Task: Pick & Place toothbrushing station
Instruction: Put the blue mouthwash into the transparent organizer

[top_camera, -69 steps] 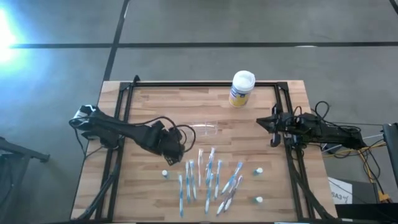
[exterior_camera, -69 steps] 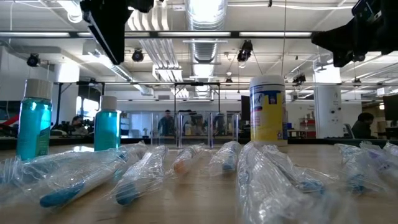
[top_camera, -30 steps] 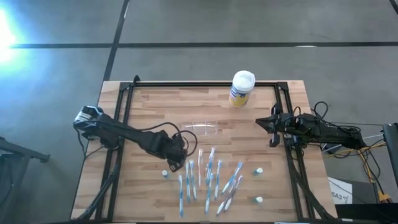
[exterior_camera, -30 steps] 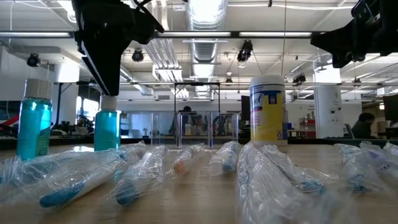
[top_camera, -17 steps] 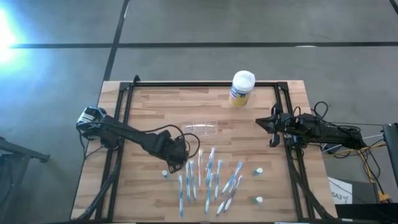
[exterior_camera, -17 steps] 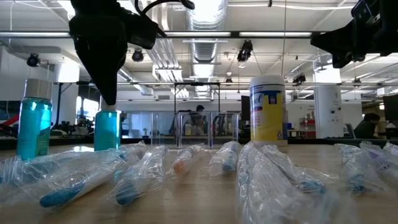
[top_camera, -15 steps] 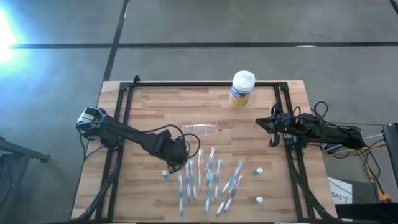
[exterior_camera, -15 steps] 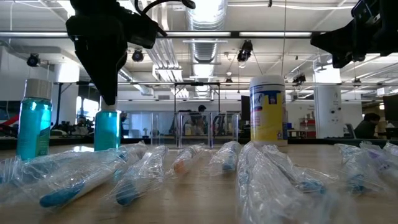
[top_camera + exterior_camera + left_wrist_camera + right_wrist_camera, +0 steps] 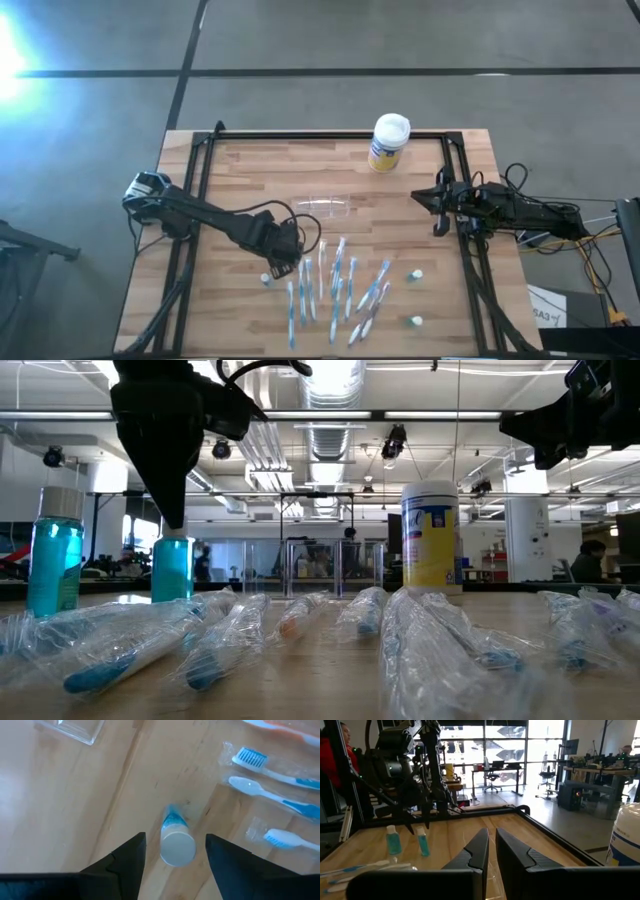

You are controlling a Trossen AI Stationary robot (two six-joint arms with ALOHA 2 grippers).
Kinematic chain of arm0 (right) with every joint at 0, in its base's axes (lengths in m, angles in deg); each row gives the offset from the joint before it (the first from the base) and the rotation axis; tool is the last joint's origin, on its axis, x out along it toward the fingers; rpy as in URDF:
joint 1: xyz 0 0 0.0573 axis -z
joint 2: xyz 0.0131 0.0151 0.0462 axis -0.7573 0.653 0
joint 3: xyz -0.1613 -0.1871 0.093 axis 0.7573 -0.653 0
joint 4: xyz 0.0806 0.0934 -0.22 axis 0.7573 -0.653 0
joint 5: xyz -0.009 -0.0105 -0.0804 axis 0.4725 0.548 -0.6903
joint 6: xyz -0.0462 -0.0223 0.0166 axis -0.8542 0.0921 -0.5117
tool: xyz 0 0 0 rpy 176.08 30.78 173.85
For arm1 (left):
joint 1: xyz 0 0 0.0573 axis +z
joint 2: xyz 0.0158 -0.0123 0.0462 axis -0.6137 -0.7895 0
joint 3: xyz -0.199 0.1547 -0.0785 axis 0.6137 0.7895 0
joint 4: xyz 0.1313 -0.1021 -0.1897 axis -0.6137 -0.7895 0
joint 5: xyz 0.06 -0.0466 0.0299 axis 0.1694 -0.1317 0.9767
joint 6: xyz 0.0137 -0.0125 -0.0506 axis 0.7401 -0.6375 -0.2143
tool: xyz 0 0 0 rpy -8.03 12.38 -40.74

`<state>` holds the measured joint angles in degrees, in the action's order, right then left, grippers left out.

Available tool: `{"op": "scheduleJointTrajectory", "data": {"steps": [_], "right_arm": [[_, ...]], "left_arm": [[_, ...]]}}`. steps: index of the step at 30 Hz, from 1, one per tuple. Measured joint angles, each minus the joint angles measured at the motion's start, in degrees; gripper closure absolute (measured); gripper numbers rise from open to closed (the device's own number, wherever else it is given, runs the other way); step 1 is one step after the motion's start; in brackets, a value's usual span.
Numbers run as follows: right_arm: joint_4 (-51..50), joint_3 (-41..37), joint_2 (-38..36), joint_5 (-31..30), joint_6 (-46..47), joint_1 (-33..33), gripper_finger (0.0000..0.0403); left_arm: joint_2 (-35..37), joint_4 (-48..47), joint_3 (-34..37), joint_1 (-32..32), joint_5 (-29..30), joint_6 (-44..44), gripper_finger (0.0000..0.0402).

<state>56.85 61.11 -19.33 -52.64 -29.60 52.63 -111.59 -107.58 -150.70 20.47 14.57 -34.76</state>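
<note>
Wooden table (image 9: 240, 175) with black rails at its edges, open boards behind and left; wrapped toothbrushes (image 9: 335, 285) fill the front. Left gripper (image 9: 175, 851), jaws apart, empty, above a small blue bottle (image 9: 175, 840). Right gripper (image 9: 491, 851), nearly closed, empty, at right rail. Toothbrushing station (image 9: 325, 206), clear, faint-outlined, lies mid-table.

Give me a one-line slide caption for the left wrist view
Open left gripper poised over a small blue bottle, wrapped toothbrushes beside it.
</note>
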Motion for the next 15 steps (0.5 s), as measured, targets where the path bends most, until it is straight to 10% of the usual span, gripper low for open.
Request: {"op": "scheduleJointTrajectory", "data": {"steps": [15], "right_arm": [[0.0, 0.0, 0.0, 0.02, -0.02, 0.04, 0.0369]], "left_arm": [[0.0, 0.0, 0.0, 0.0, 0.12, -0.02, 0.0194]]}}
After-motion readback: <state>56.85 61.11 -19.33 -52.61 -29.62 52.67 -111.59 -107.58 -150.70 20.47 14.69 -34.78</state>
